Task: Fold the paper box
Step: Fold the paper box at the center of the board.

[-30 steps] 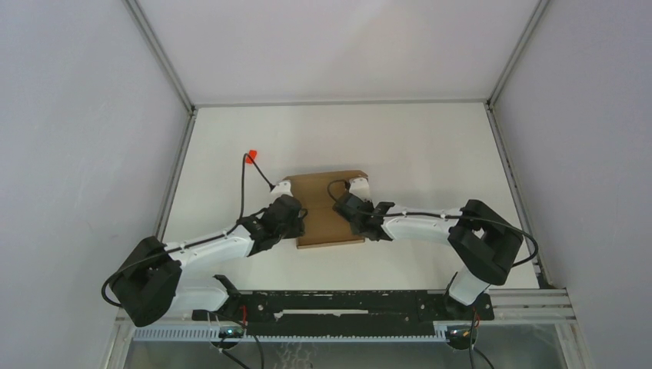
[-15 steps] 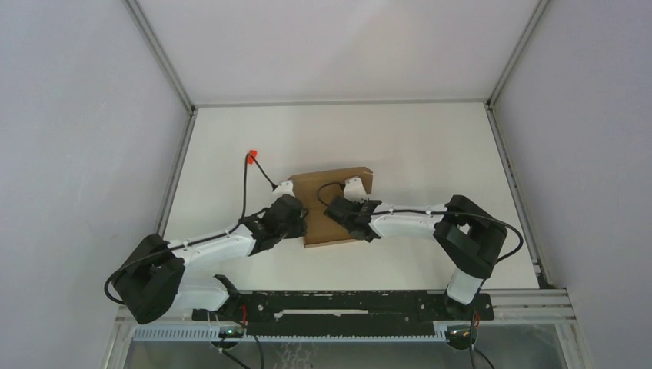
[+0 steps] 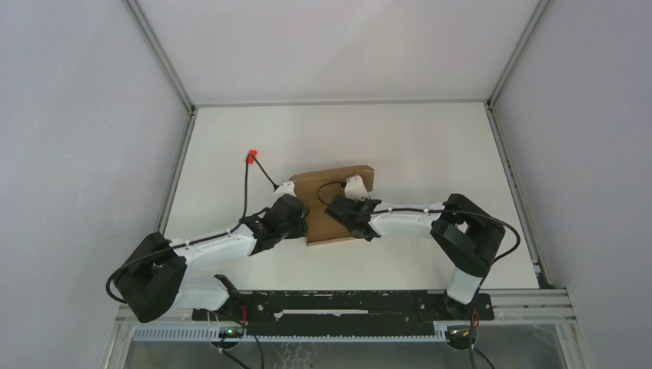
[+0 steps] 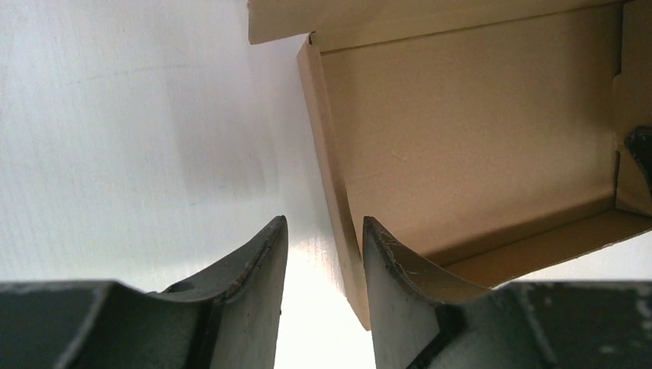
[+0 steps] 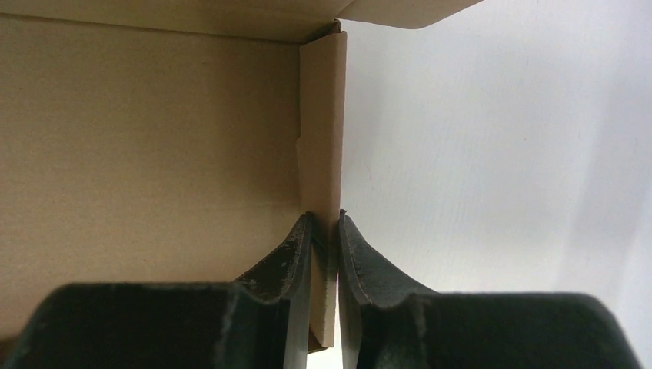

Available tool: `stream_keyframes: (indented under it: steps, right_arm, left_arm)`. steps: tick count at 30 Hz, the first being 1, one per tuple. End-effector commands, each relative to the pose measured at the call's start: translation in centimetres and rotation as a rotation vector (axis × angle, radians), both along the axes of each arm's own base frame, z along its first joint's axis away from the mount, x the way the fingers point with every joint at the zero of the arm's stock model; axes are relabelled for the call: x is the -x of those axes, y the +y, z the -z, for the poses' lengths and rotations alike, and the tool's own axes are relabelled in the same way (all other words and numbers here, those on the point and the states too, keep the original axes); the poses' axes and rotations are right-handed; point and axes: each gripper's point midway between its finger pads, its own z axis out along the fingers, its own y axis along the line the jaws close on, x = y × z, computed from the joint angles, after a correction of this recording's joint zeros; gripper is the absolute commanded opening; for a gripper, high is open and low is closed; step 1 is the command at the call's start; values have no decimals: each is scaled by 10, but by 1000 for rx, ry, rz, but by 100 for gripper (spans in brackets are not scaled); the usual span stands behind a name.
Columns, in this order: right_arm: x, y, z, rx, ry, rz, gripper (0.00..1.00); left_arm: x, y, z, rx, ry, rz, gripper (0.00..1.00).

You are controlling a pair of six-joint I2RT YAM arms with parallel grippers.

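Well, paper box [image 5: 154, 154], R fingers [image 5: 288, 261] pinching wall

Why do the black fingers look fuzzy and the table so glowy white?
Left wrist view: the fingers sit close to the lens, so they blur; the box looks sharper. Right wrist view: same blur, and bright light washes out the table. Top view: even light, faint shadows.

Plain pale grey walls [image 3: 77, 154] close in on three sides of a white table [image 3: 415, 138], aluminium frame rails [image 3: 158, 54] running up the corners, under soft, even light that casts faint shadows.
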Motion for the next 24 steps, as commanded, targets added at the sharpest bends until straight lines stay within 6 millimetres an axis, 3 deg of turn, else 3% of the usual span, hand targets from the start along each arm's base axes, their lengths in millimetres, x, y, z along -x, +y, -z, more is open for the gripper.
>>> stream_keyframes:
  steps: [1, 7, 11, 15, 18, 24]
  right_arm:
    - [-1, -2, 7, -27, 32, -28, 22]
    - [-3, -10, 9, -44, 49, -24, 20]
    - [-2, -8, 5, -77, 45, -36, 19]
    - [-2, -5, 4, -94, 50, -41, 19]
    - [0, -2, 5, -107, 55, -42, 19]
    - [1, -2, 7, -105, 51, -28, 19]
  left_arm:
    - [-9, -9, -11, 32, -41, 11, 45]
    - [-8, -13, -15, 54, -44, 19, 45]
    - [-8, -17, -41, 67, -89, 24, 44]
    - [-15, -22, -65, 22, -128, 33, 35]
    - [-20, -34, -78, 47, -151, 45, 24]
    - [-28, -67, -86, 74, -160, 54, 18]
